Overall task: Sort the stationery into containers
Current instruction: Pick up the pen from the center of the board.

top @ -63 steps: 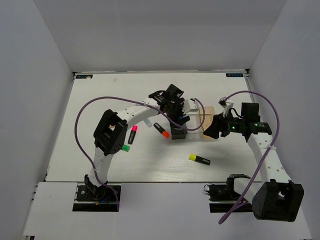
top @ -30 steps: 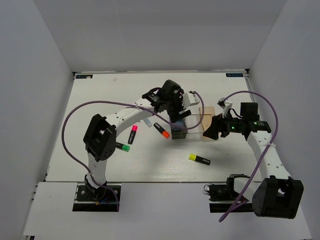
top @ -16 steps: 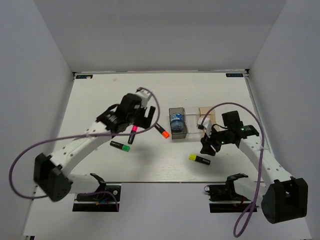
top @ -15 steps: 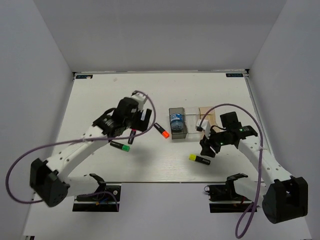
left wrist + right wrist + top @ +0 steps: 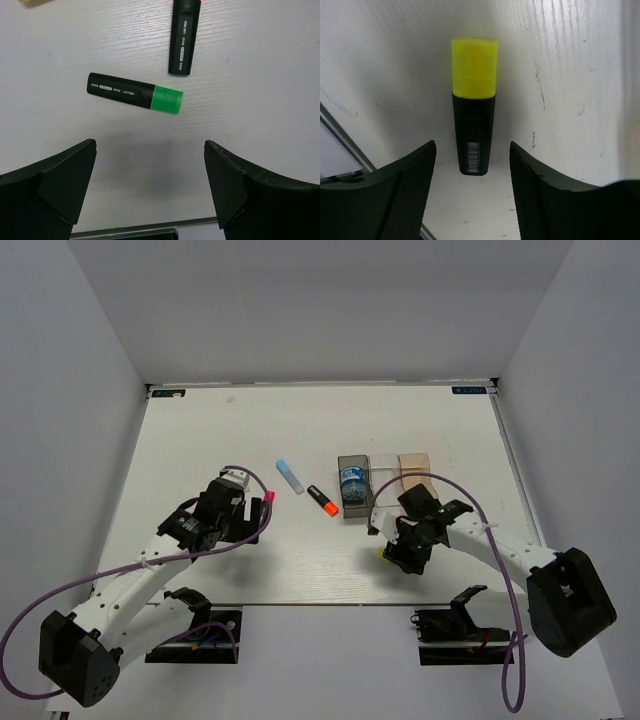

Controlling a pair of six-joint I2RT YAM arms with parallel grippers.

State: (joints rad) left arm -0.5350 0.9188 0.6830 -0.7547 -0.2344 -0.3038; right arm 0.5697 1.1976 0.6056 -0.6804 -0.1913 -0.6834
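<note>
On the white table (image 5: 200, 440), a likely light, stiff, slick yellow highlighter (image 5: 473, 115) is straddled by the open right gripper (image 5: 471, 150); mid-barrel is judged best.

White table (image 5: 200, 435) between grey walls (image 5: 70, 350)

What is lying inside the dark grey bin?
A small blue-and-white item sits in the dark grey bin. Whether anything lies beneath it cannot be seen, because it covers that part.
</note>
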